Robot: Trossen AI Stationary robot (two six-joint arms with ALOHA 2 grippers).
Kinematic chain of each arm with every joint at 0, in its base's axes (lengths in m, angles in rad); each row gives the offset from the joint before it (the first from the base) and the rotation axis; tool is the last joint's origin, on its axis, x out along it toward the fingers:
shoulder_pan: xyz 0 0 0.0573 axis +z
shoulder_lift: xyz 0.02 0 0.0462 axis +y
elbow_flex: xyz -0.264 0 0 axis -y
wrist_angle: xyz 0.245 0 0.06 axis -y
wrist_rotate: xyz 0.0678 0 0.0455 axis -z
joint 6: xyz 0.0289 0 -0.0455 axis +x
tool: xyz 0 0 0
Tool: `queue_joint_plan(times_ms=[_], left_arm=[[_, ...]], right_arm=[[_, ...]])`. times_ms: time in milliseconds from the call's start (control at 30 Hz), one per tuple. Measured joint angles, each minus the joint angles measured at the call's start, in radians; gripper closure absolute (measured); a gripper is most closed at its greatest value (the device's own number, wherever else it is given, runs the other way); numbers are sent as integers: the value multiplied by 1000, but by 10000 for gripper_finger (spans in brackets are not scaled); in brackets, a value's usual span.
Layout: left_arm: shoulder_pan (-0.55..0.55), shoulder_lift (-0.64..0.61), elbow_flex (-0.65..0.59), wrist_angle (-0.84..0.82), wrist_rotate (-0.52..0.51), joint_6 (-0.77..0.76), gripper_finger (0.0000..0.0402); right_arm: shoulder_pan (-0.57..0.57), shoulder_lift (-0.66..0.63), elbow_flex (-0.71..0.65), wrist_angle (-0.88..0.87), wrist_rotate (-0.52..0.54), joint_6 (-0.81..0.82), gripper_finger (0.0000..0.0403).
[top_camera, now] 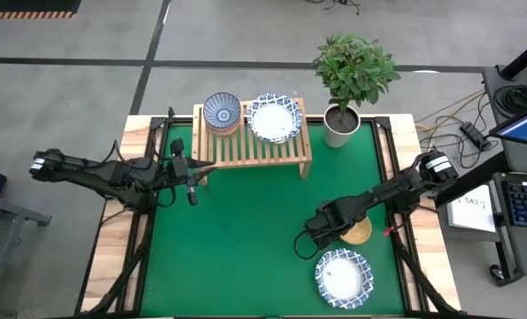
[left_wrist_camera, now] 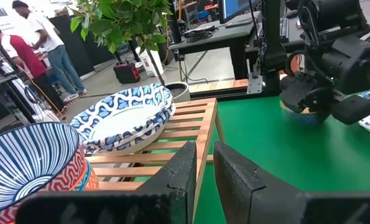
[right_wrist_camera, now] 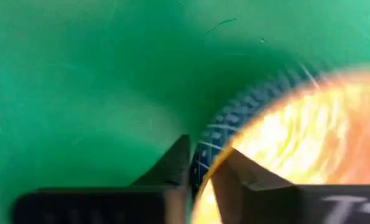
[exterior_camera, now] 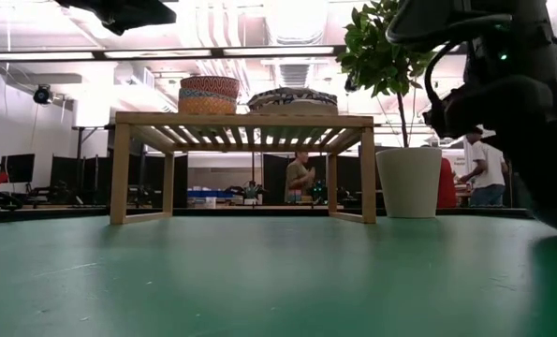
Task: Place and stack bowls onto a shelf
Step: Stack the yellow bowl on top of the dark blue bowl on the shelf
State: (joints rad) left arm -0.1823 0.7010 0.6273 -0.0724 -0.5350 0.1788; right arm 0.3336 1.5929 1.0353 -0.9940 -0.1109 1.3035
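Note:
The light-wood shelf stands at the table's far side. On its slats sit a blue-grey patterned bowl stacked in an orange-red one, and beside them wide white bowls with blue rims. Another white blue-rimmed bowl rests on the mat at the near right. My right gripper points down at a small bowl, golden yellow inside and blue-patterned outside, and is shut on it. My left gripper waits by the shelf's left end, fingers nearly together and empty. My right gripper has the small bowl's rim on the side toward the table's left. One finger is inside over the golden yellow surface and one finger outside against the blue pattern. The fingers come from above, pointing down. Whether the bowl is off the mat, I cannot tell.
A white plant pot with a leafy plant stands right of the shelf at the far edge. The green mat spreads between the shelf and the near edge. People stand in the room beyond the table.

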Motion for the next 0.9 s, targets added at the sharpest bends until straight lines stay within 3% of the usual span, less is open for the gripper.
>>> queue_joint_plan(times_ms=[67, 267, 367, 667, 900], left_arm=[[0, 0, 0, 3, 0, 1, 364], [0, 0, 0, 41, -6, 35, 364], [0, -3, 0, 93, -20, 48, 364], [0, -53, 0, 120, -35, 1, 364], [0, -108, -14, 114, -32, -56, 364]], right_arm=[[0, 0, 21, -13, 4, -39, 383], [-7, 0, 150, -17, 29, -241, 388], [-16, 0, 254, -1, 116, -357, 388], [-81, 0, 568, 185, 294, -885, 389], [-181, 1, 703, 388, 325, -1330, 390]])
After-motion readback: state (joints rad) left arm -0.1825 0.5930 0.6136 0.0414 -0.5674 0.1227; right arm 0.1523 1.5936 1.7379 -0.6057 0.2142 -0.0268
